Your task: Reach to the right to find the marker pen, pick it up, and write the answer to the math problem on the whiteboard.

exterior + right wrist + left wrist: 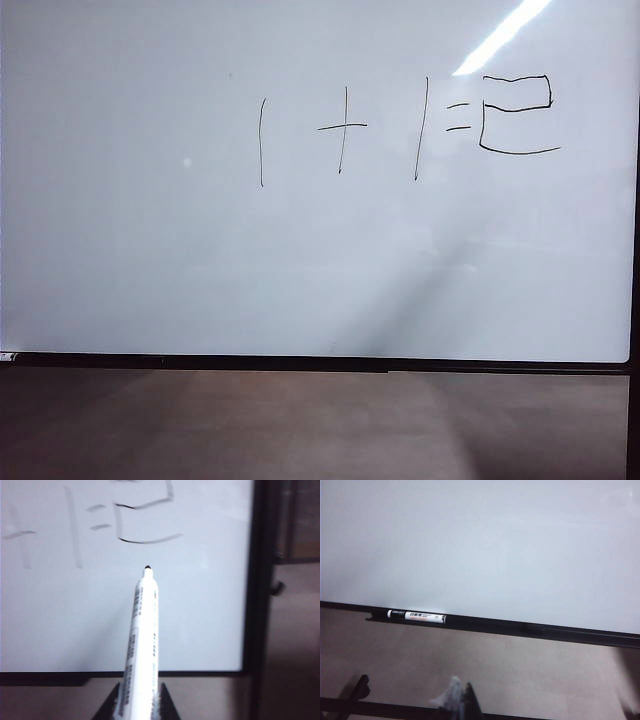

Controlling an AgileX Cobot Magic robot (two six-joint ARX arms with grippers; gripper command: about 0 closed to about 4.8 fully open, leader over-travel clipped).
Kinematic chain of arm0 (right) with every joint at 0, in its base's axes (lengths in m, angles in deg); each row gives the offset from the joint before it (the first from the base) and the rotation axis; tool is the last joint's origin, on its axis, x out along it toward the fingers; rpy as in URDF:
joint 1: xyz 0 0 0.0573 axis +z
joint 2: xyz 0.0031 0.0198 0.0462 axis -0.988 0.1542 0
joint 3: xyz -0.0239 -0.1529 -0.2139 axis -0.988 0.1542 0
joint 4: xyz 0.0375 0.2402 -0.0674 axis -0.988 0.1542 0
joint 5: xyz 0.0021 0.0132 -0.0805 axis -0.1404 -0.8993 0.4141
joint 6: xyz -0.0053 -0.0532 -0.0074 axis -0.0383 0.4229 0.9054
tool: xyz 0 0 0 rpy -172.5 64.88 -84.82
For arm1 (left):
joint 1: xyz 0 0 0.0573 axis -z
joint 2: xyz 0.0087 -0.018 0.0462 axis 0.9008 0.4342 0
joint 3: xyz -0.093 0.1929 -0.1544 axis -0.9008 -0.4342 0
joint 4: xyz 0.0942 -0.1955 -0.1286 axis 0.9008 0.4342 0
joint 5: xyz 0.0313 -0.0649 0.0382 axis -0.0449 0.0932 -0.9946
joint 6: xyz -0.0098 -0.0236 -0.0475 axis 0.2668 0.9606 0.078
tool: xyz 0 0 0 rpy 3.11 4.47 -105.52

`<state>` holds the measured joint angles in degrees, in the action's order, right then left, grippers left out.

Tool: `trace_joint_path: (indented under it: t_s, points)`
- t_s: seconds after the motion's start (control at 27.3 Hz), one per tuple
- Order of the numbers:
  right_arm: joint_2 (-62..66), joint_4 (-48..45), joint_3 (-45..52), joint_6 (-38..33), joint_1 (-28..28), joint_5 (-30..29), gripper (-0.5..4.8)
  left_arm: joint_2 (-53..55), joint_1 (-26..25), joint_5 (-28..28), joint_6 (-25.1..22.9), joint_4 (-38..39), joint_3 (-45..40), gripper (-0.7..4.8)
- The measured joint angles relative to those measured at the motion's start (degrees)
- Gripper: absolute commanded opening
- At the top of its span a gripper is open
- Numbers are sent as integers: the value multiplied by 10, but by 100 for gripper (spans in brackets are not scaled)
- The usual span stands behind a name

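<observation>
The whiteboard (150, 250) fills the exterior view and carries "1+1=" in thin black strokes. To the right of that sits the answer (515, 115), an angular 2. Neither gripper shows in the exterior view. In the right wrist view my right gripper (140, 684) is shut on the marker pen (142, 640), a white barrel whose dark tip points at the whiteboard (200, 620), short of it and just under the answer (145, 522). In the left wrist view my left gripper (461, 681) is low before the board's lower edge, one pale and one dark tip pressed together, nothing between them.
A second white marker with a black cap (416, 615) lies along the board's black lower frame (545, 631). Brown tabletop (300, 430) runs in front of the board. The board's black right frame (257, 580) stands close to the pen, with a dark room beyond.
</observation>
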<state>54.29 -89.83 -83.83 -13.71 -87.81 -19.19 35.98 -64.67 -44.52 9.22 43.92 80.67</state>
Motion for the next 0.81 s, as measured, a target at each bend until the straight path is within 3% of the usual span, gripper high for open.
trace_joint_path:
  t_s: [0.29,0.81]
  points:
    - [0,61,0,15,43,119,0,0,0,0,0,0,0,-4]
    - [0,61,0,28,64,121,0,0,0,0,0,0,0,-4]
